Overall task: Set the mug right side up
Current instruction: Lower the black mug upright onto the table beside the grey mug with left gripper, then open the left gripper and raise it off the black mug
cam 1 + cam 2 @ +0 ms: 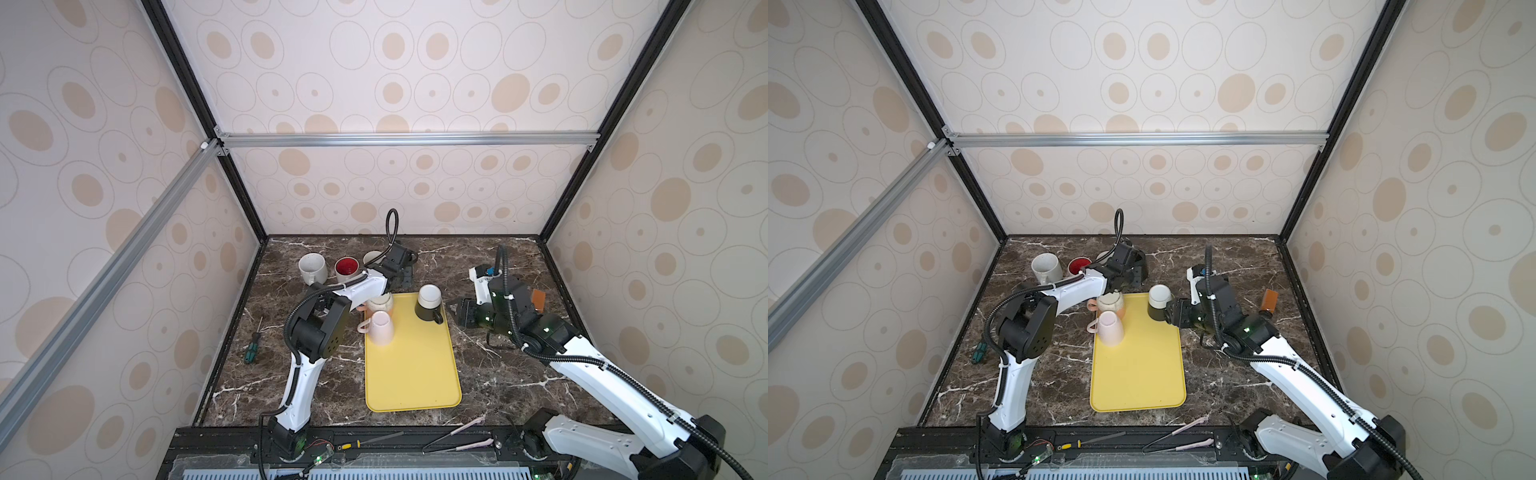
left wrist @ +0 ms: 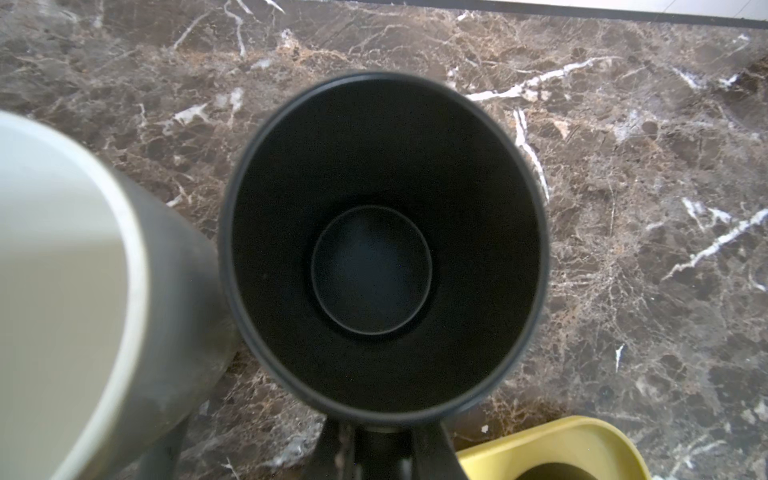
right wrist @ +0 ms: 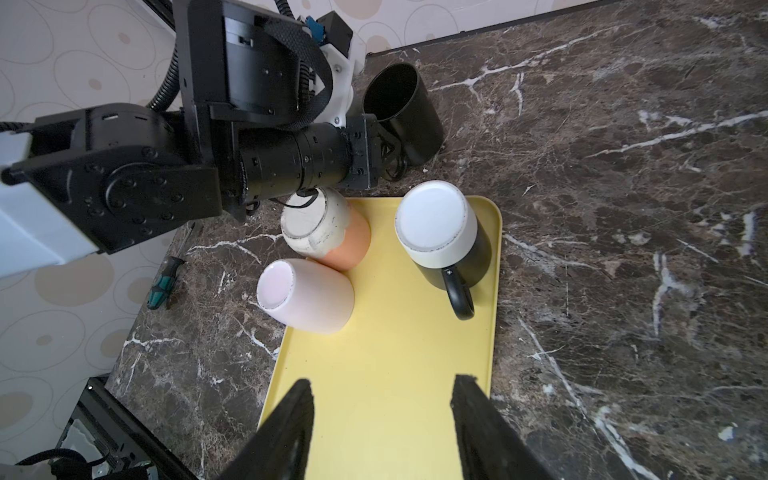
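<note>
A black mug (image 2: pixel 382 249) stands mouth up on the marble just behind the yellow tray (image 3: pixel 374 332); it also shows in the right wrist view as the black mug (image 3: pixel 403 112). My left gripper (image 2: pixel 384 449) is shut on its handle, seen from the side as the left gripper (image 3: pixel 388 156). Three mugs stand upside down on the tray: a black-and-white mug (image 1: pixel 429 305), a pink mug (image 1: pixel 380 326) and a cream-and-orange mug (image 1: pixel 380 303). My right gripper (image 3: pixel 384 380) hangs open over the tray's right edge, holding nothing, short of the black-and-white mug (image 3: pixel 440 232).
A white mug (image 1: pixel 311 268), a red-lined mug (image 1: pixel 347 268) and a grey mug (image 2: pixel 62 291) stand upright at the back left. A green screwdriver (image 1: pixel 251 351) lies left of the tray. An orange block (image 1: pixel 539 299) sits at the right. Tongs (image 1: pixel 457 432) lie on the front rail.
</note>
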Robot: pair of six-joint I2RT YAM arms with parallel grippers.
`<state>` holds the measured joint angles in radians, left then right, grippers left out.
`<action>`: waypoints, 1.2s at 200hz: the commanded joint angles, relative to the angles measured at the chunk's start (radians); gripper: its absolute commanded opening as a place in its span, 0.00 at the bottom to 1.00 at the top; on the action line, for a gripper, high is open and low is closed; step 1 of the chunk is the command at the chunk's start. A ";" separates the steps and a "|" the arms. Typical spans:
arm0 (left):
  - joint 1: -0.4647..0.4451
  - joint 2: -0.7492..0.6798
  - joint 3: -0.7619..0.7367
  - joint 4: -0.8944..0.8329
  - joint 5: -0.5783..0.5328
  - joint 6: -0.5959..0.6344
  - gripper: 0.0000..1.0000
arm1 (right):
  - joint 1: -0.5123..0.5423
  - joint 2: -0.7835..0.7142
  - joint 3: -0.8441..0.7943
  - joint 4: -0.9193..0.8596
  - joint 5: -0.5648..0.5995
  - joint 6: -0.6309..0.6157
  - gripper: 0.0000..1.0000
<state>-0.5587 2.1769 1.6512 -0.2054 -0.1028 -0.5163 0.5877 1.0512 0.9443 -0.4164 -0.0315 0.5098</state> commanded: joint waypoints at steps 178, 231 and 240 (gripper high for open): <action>0.002 -0.062 0.025 -0.008 -0.049 0.046 0.72 | -0.013 0.035 0.018 -0.012 -0.043 -0.041 0.57; -0.002 -0.158 0.016 -0.036 -0.127 0.092 1.00 | -0.013 0.057 0.058 -0.039 -0.062 -0.073 0.57; -0.005 -0.173 0.020 -0.046 -0.140 0.100 1.00 | -0.012 0.058 0.062 -0.037 -0.065 -0.076 0.57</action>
<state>-0.5606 2.0628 1.6367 -0.2089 -0.1791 -0.4583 0.5812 1.0988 0.9726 -0.4351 -0.0799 0.4614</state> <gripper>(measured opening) 0.999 0.567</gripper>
